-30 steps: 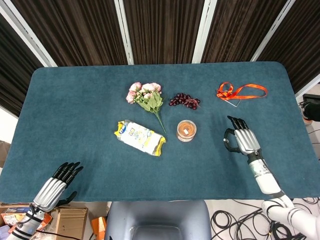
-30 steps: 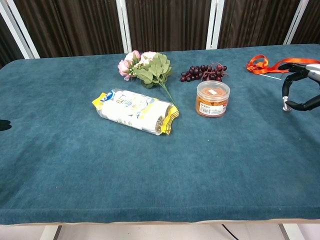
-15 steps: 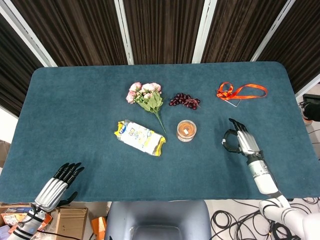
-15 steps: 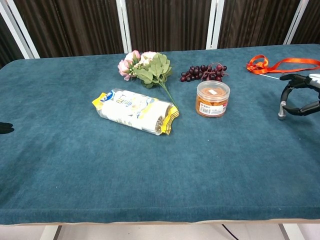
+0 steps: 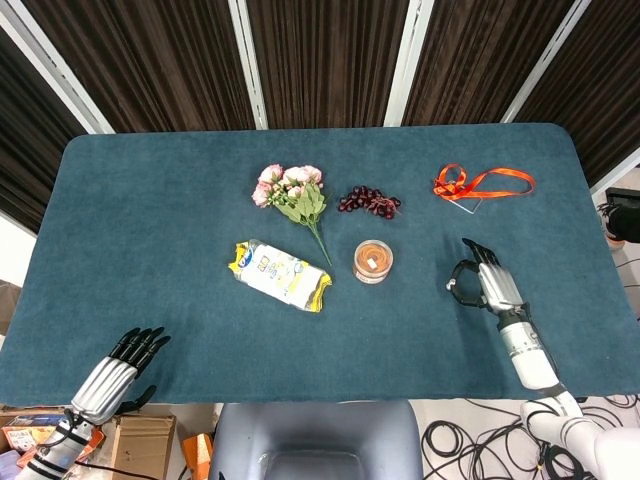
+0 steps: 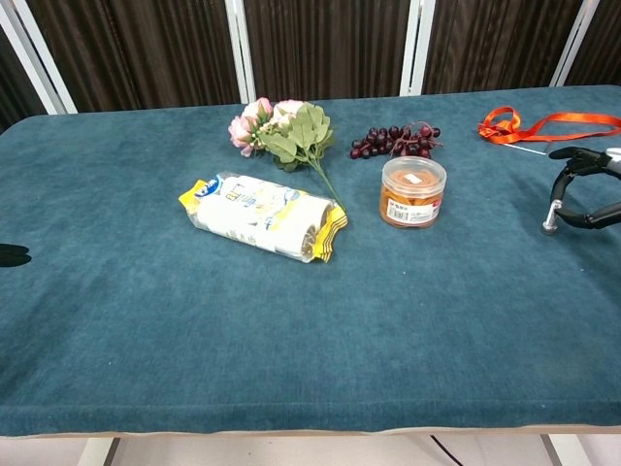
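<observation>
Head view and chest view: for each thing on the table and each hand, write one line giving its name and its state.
Snack packet: sealed, lying flat.
Jar: upright, lid on.
Flowers: lying on their side.
Grapes: one bunch, lying loose.
Ribbon: looped, lying flat.
Right hand: holds nothing, thumb apart from fingers, above the table.
Left hand: holds nothing, fingers straight, at the table's near edge.

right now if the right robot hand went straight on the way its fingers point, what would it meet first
Probably the orange ribbon. The right robot hand points up the table, slightly left, with only bare cloth between in the head view. Its height above the table is unclear.
</observation>
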You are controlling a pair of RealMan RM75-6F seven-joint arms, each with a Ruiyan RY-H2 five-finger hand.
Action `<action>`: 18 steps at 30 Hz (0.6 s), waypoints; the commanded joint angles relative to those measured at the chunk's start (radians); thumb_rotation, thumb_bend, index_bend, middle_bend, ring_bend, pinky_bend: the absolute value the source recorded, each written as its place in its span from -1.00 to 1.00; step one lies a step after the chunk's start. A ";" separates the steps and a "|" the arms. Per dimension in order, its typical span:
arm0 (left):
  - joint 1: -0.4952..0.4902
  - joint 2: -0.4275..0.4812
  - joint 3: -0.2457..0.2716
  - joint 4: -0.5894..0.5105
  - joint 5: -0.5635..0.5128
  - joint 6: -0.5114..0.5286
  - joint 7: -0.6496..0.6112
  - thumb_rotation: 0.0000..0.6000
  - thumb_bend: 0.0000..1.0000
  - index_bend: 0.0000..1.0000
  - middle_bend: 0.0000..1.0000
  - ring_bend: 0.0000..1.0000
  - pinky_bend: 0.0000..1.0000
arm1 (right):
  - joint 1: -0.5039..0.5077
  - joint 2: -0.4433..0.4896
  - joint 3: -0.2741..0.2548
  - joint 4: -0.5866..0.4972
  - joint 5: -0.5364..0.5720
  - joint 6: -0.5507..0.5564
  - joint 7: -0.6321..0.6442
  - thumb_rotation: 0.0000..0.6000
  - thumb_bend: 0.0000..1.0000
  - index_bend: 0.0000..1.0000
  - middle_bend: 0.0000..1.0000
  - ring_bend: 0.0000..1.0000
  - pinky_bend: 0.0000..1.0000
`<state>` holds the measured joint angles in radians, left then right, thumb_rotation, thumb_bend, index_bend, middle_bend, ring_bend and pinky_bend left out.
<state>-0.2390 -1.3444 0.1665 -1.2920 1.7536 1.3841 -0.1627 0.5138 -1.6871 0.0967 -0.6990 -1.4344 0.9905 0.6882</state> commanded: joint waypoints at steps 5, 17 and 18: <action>-0.002 0.001 -0.002 -0.003 -0.001 -0.002 -0.001 1.00 -0.24 -1.00 -1.00 -1.00 -1.00 | -0.003 0.012 -0.007 -0.014 -0.011 0.012 -0.026 1.00 -0.29 -0.18 -0.93 -1.00 -1.00; 0.017 0.030 -0.018 -0.032 -0.018 0.042 0.000 1.00 -0.24 -1.00 -1.00 -1.00 -1.00 | -0.078 0.165 -0.052 -0.208 -0.066 0.165 -0.199 1.00 -0.29 -0.80 -1.00 -1.00 -1.00; 0.023 0.046 -0.020 -0.050 -0.040 0.033 0.015 1.00 -0.24 -1.00 -1.00 -1.00 -1.00 | -0.105 0.229 -0.071 -0.291 -0.071 0.182 -0.283 1.00 -0.29 -0.91 -1.00 -1.00 -1.00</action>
<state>-0.2249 -1.3159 0.1520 -1.3220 1.7356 1.4233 -0.1615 0.4648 -1.5740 0.0632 -0.8441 -1.4815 1.1208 0.5475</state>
